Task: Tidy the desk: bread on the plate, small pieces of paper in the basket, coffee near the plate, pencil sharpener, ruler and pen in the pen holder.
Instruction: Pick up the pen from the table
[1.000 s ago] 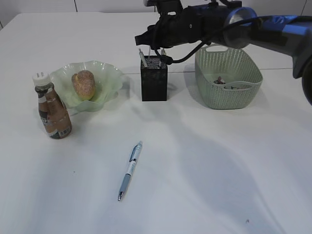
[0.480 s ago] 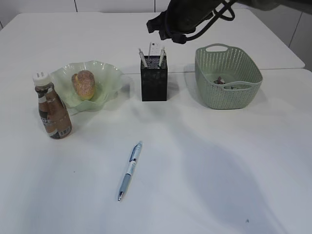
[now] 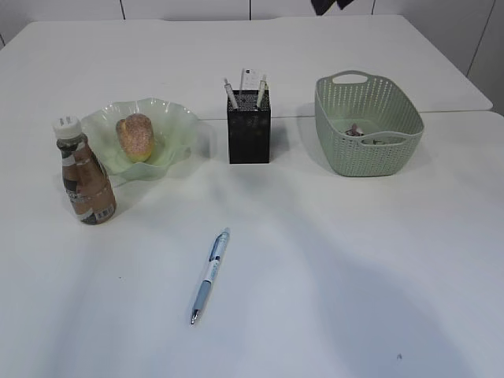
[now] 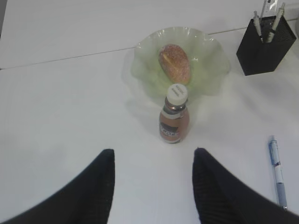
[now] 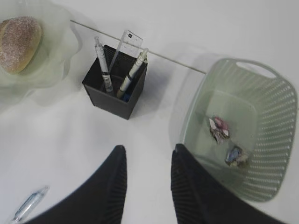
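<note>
One blue pen (image 3: 210, 276) lies loose mid-table toward the near edge, apart from the pen holder (image 3: 249, 126) (ruler (image 5: 127, 45) already inside), while the left gripper (image 4: 152, 186) and right gripper (image 5: 147, 184) hang released and empty above.

Your left gripper (image 4: 152, 186) hangs high above the desk, jaws parted with nothing between them, fingers at 7 and 5 o'clock in its wrist view. Your right gripper (image 5: 147, 186) hangs high too, jaws apart and empty, fingers near 6 o'clock.
</note>
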### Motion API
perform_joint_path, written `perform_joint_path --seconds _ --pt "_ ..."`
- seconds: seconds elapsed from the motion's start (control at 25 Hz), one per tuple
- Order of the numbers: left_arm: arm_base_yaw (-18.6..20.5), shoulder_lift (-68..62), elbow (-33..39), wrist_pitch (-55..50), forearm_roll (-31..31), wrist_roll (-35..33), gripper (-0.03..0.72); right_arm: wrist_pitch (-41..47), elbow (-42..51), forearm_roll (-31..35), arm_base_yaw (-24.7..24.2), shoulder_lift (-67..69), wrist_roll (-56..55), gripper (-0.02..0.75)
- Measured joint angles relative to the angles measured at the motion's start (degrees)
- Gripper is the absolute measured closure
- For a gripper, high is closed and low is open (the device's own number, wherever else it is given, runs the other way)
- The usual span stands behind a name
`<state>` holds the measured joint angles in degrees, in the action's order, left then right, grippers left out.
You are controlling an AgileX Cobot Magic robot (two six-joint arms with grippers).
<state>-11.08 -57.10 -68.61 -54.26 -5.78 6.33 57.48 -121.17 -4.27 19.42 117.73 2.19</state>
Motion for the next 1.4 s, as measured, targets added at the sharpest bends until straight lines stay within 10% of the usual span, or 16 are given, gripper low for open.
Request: perform_joint_path --seconds 0.12,0.72,1.4 --pt "0.0 0.0 0.0 0.53 1.87 -1.03 0.289 12.66 -0.12 -0.02 0.0 -10.61 -0.67 0.455" --pt "-0.3 -2.29 -7.6 -0.22 11.95 -10.54 0.272 14.78 17.46 -0.02 -0.07 -36.87 -2.19 0.349" --pt "-21.86 -20.18 -14.74 -3.21 7.52 -5.42 0.272 14.78 49.58 -3.99 -0.07 -55.18 -2.19 0.35"
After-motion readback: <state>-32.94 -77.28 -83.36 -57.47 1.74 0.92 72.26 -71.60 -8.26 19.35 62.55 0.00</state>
